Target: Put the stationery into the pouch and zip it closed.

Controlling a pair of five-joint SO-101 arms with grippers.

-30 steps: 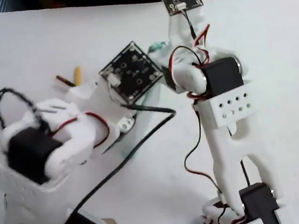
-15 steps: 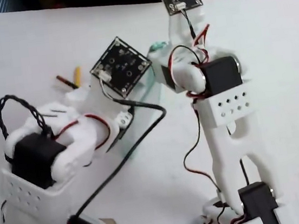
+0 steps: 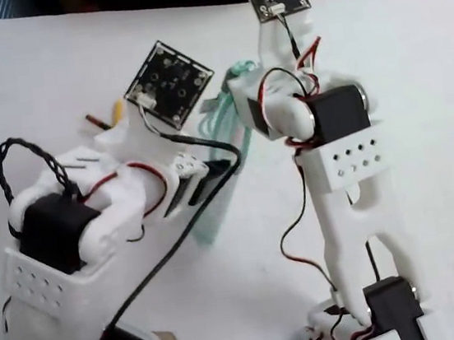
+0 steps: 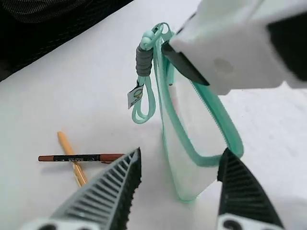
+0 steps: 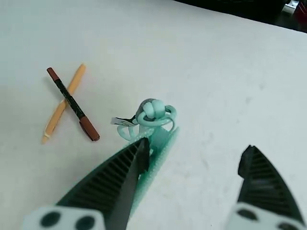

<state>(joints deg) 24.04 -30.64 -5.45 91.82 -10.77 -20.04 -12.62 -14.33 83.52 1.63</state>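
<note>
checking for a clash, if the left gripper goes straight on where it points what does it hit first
Most likely the pouch: its near end lies in the gap just ahead of the open left gripper, though depth is hard to judge.

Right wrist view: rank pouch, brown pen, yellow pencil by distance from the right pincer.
1. Pouch, at one fingertip of the right pincer.
2. Brown pen and yellow pencil, crossed farther out on the table: too close to call.

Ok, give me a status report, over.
Left gripper open by pouch; right gripper open, one finger at its strap end. Pens crossed on table, outside pouch. Nothing blocking.
</note>
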